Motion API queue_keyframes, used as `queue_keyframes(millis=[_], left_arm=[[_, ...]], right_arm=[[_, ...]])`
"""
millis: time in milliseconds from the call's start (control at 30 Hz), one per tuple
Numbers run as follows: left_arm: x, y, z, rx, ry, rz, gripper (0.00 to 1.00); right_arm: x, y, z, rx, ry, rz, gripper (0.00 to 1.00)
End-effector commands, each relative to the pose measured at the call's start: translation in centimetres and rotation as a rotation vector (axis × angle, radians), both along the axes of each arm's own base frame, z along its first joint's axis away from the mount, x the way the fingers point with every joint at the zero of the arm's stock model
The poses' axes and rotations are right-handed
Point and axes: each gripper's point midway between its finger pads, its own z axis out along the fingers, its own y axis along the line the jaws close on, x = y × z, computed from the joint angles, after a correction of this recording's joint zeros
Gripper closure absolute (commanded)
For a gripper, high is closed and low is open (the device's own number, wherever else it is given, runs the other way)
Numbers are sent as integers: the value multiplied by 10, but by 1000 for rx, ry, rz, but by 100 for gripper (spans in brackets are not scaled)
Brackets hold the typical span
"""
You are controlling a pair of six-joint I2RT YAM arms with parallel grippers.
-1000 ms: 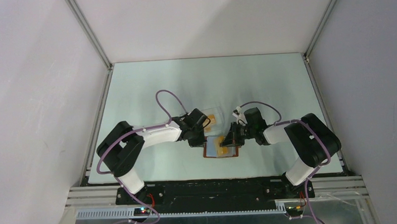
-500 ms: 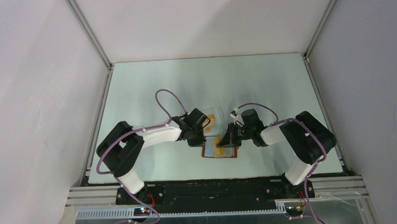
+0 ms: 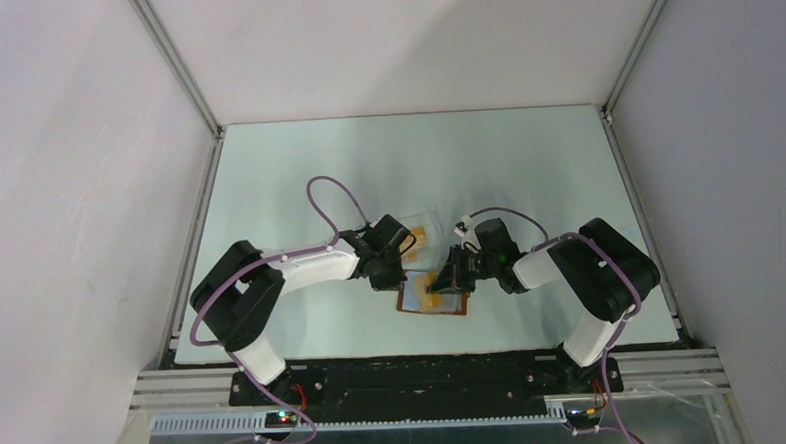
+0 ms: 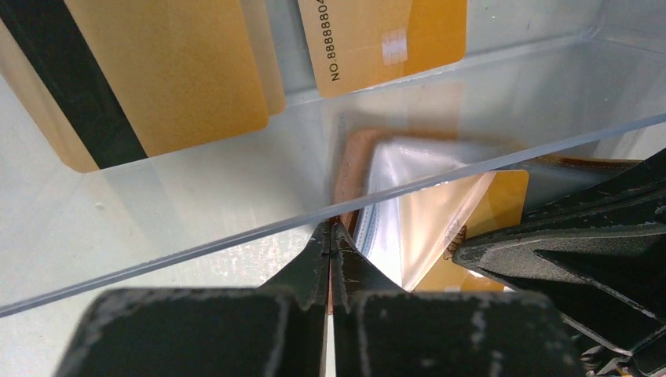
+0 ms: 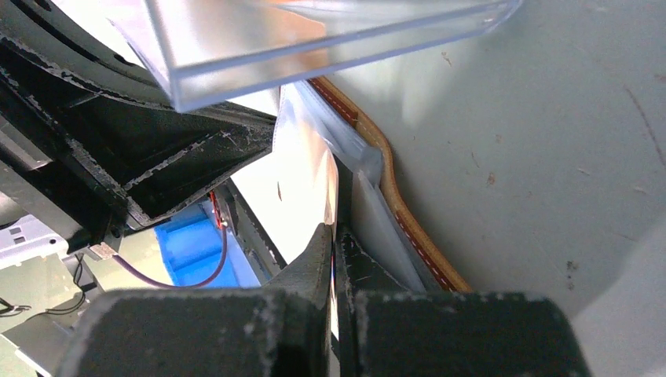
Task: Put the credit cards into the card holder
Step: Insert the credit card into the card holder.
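Since the small brown leather card holder (image 5: 400,206) must lie spread open on the pale worktop (image 3: 527,166), I judge both pincers are pinning it. My left pincer (image 4: 330,250) is fully closed, tips touching its near edge. My right pincer (image 5: 333,236) is closed against its clear inner pocket. Orange-gold credit cards (image 4: 181,78) wait in the clear plastic box (image 5: 330,35) just beyond my left pincer.

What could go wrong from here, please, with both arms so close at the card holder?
The shut left end effector and right end effector sit close together at the card holder; they could collide.
The clear box sits right beside them; a nudge might shift it and its credit cards.
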Motion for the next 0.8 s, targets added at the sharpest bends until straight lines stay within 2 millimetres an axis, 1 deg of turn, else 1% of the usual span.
queue_keyframes(millis=[0,267,467,600,767], left_arm=[[-12,1,-12,14,35,-16,100],[-13,1,-16,19,48,-15,100],[-13,1,-17,24,49,-14,100],[-13,1,-17,24,50,-14,100],[-12,0,-18,24,53,-16,100]], right_arm=[[-1,1,-12,-64,-30,-35,100],[6,-17,-3,-170,-128,-82,100],[9,-20,-6,-194,-145,-91,100],[8,-27,-9,-209,-140,-102,100],[9,-28,-5,-192,-149,-118,100]])
